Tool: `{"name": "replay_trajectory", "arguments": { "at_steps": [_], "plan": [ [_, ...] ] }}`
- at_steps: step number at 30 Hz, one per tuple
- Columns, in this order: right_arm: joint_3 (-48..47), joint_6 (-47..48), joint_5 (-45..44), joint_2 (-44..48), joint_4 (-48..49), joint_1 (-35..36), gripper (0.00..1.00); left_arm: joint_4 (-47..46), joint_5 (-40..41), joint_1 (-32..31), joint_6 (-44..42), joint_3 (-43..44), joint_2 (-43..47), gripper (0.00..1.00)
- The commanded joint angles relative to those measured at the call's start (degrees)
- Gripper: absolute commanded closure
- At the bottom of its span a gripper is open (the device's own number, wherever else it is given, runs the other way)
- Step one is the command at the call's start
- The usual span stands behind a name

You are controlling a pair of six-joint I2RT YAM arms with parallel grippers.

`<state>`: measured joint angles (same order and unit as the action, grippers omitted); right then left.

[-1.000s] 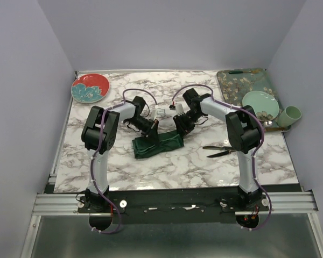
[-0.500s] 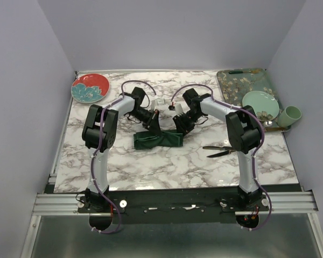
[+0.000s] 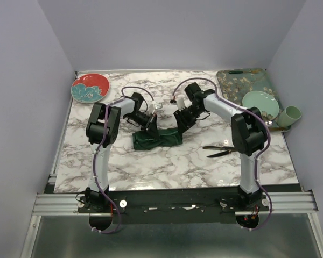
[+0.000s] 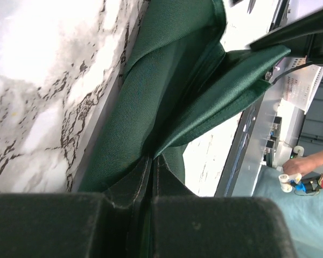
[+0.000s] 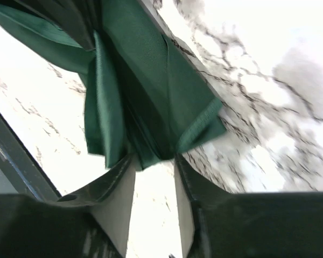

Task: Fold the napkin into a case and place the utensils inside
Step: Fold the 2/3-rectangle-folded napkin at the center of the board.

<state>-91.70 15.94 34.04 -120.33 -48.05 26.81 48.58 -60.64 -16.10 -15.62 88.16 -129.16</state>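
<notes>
Since a second ago the right gripper draws back, jaws apart, from the right end of the one napkin, which lies long from left to right, the left gripper clamps its middle, and the two utensils lie right of it, nearer the right arm.

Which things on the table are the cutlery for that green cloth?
Start at the marble table and find the dark green napkin bunched at its middle. To the right of it, beside the right arm's elbow, lie the utensils: two slim black pointed pieces flat on the bare marble, unlike the purple cables, which run along the arms.
</notes>
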Motion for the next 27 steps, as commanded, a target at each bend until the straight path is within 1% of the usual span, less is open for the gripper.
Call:
{"name": "replay_trajectory", "arguments": {
  "at_steps": [1,3,4,5,10,15,21,27],
  "plan": [
    [-2.43,0.05,1.37,5.63,-1.52,-2.37,0.53,0.38,0.26,0.81,-0.56,0.34,-1.97,0.91],
    [-2.43,1.1,3.04,5.9,-1.34,-2.55,0.5,0.38,0.17,0.8,-0.47,0.61,-2.14,0.91],
    [-2.52,1.37,3.66,5.99,-1.34,-2.55,0.45,0.38,0.09,0.8,-0.47,0.78,-2.32,0.9],
    [-2.6,1.54,4.45,5.73,-1.26,-2.55,0.43,0.38,0.0,0.8,-0.21,0.79,-2.41,0.9],
    [-3.92,0.75,9.2,4.67,0.41,-2.11,0.32,0.55,-0.18,0.8,0.59,1.93,-3.11,0.87],
    [-5.41,3.38,7.44,1.87,1.03,-0.44,0.31,0.82,-0.44,0.89,1.02,2.54,-3.9,0.86],
    [-8.14,5.67,6.91,-1.57,-0.99,1.05,0.31,0.9,-0.53,1.07,1.11,2.81,-4.17,0.86],
    [-6.83,8.66,5.69,-2.71,-2.22,2.63,0.32,0.9,-0.88,1.24,1.29,2.81,-4.25,0.86]
  ]
}}
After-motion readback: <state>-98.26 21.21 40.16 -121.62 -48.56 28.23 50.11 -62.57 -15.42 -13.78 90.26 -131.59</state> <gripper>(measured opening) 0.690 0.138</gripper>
